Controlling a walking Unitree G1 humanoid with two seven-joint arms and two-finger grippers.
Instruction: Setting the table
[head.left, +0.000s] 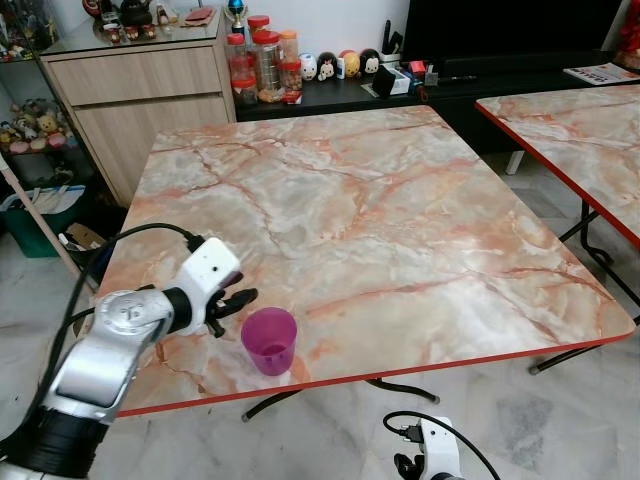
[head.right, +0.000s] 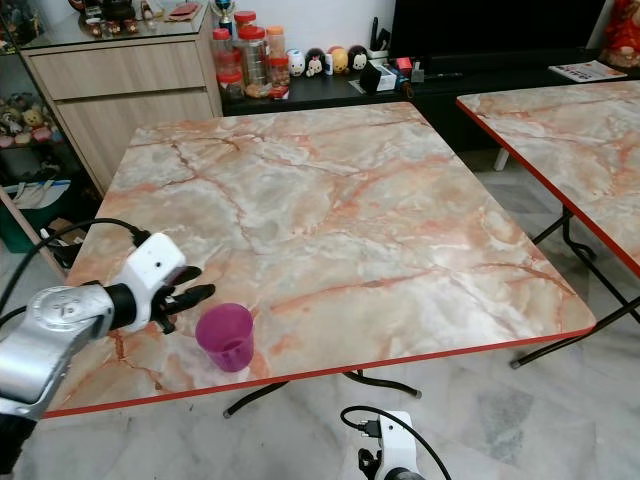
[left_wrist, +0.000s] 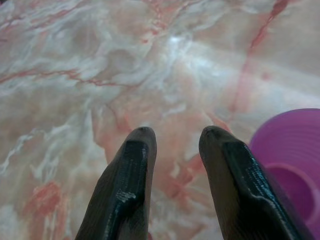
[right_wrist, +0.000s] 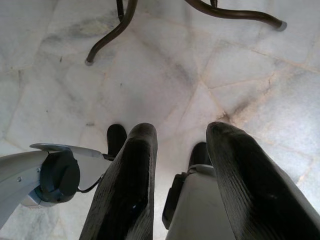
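A translucent purple cup stands upright on the marble table, near its front left corner and close to the red front edge. My left gripper hovers just left of the cup, low over the tabletop. Its two black fingers are open with nothing between them, and the cup's rim lies right beside one finger. My right arm hangs below the table's front edge. Its gripper is open and points down at the tiled floor.
A second marble table stands to the right across a narrow gap. Behind are a wooden cabinet, jars and a black console. Curved metal table legs rest on the floor. A green bin sits at the left.
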